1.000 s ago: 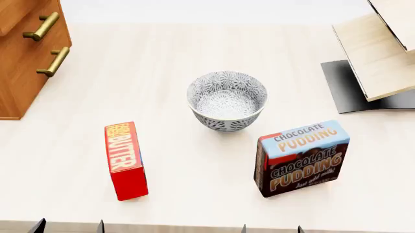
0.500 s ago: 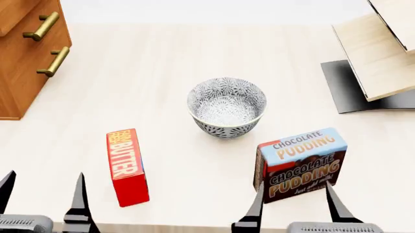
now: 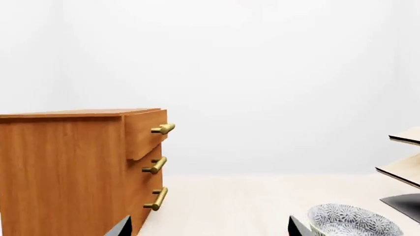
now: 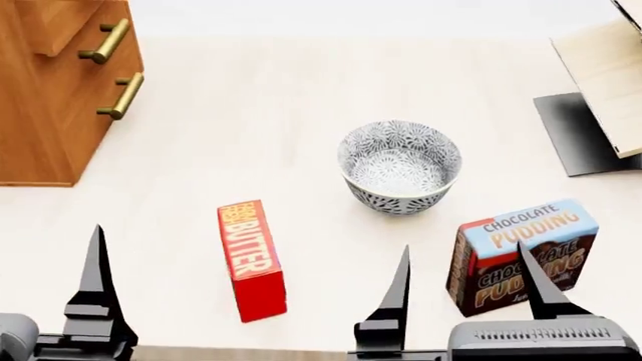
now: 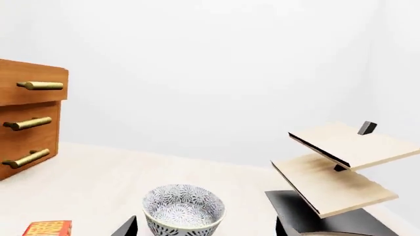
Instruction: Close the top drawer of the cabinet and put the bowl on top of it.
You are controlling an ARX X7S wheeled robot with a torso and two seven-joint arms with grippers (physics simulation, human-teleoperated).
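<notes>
The wooden cabinet (image 4: 50, 128) stands at the far left of the table. Its top drawer (image 3: 145, 132) juts out past the two lower fronts, and it also shows as top drawer (image 5: 33, 86) and top drawer (image 4: 60, 22). The patterned bowl (image 4: 399, 167) sits upright mid-table, empty, also seen as bowl (image 5: 184, 210) and bowl (image 3: 354, 223). My left gripper (image 3: 208, 228) is open at the near left edge, well short of the cabinet. My right gripper (image 4: 467, 293) is open near the front edge, with the bowl ahead of it and apart from the fingers.
A red butter box (image 4: 252, 259) lies between the two grippers. A chocolate pudding box (image 4: 522, 252) stands just beyond my right gripper's fingers. A pale slanted rack (image 5: 341, 162) on a black base (image 4: 587, 135) occupies the far right.
Both grippers have risen further into the head view. The whole scene has shifted right in that view, showing more of the cabinet. Objects on the table have not moved.
</notes>
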